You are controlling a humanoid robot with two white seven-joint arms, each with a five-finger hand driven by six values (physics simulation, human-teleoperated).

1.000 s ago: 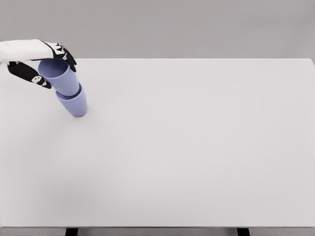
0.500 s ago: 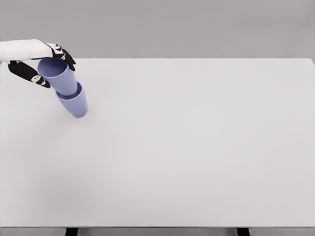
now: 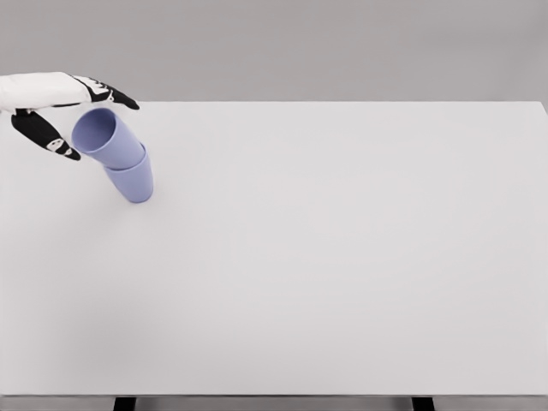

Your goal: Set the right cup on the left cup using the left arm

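Head view, upper left of the frame: the left hand (image 3: pixel 53 110) has spread its fingers since half a second ago, releasing the upper lilac plastic cup (image 3: pixel 104 137), which now leans left, nested in the lower lilac cup (image 3: pixel 133 181) on the white worktop (image 3: pixel 342 257).

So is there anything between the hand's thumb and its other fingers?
Yes, in the head view the top cup sits between them. The left hand is spread open around its rim, and that cup leans left inside the bottom cup.
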